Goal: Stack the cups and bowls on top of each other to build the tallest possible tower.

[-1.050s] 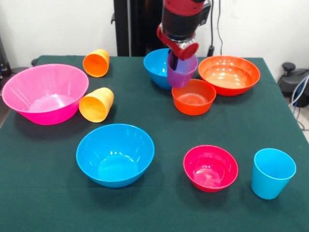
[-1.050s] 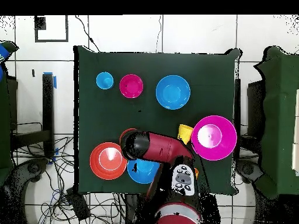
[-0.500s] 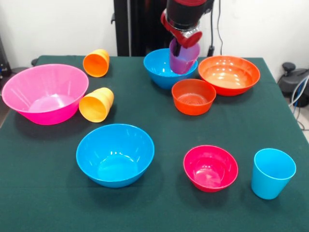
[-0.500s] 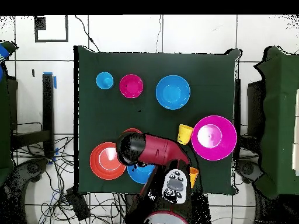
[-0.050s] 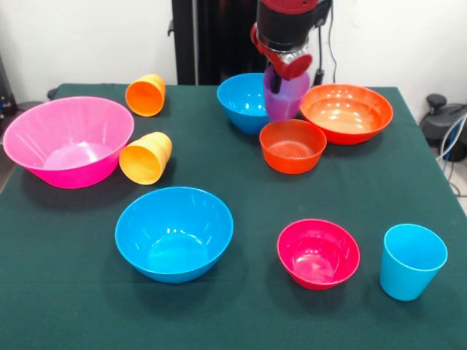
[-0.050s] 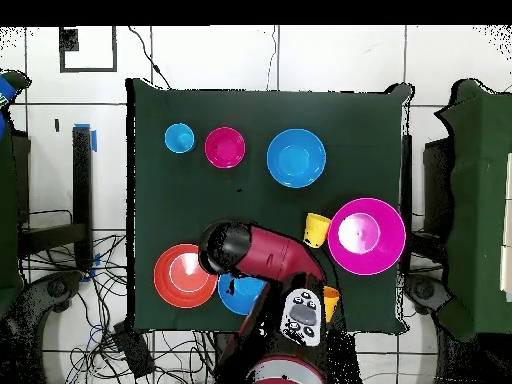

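**Purple cup up in the air, held over the small orange bowl**

The gripper [image 5: 283,67] has its jaws clamped on the rim of the translucent purple cup [image 5: 285,95], and the cup hangs clear of the table, upright and a touch tilted. Directly below the jaws sits the small orange bowl [image 5: 292,146], empty, with a gap between it and the cup's base. In the front view, just left of the jaws is a medium blue bowl [image 5: 244,100], partly hidden by the cup; just right of them is the wide orange-red bowl [image 5: 346,112].

Well away from the jaws, toward the camera, sit the second blue bowl [image 5: 174,232], the small magenta bowl [image 5: 318,252] and the light blue cup [image 5: 411,260], which stands upright. Far off to the left, the large pink bowl [image 5: 67,140] has the yellow-orange cup [image 5: 146,157] lying on its side against it, and the orange cup [image 5: 145,95] lies on its side behind them.

From overhead, the red arm [image 6: 262,252] covers the small orange bowl and the cup. Nothing is stacked on the green table [image 5: 66,292].
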Motion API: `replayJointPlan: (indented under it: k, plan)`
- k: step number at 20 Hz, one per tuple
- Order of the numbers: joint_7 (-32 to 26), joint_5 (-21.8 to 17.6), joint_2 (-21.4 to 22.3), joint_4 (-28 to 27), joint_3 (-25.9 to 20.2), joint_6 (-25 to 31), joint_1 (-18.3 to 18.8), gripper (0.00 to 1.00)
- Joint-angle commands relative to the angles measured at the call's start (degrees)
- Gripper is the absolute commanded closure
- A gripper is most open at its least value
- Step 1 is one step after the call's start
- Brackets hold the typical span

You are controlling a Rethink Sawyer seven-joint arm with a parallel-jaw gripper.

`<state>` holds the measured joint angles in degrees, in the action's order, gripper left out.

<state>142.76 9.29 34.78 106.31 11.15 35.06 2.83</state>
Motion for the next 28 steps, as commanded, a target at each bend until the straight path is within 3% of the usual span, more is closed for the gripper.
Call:
replayJointPlan:
  k: [1,7,28]
  plan:
    - [7.4,4.1,-5.3,4.8,-9.3,-15.0,2.4,1.0]
    - [7.2,3.9,-4.6,6.6,-10.0,-17.4,3.0,1.0]
    - [10.5,5.8,-10.3,10.1,-15.8,-27.7,6.3,1.0]
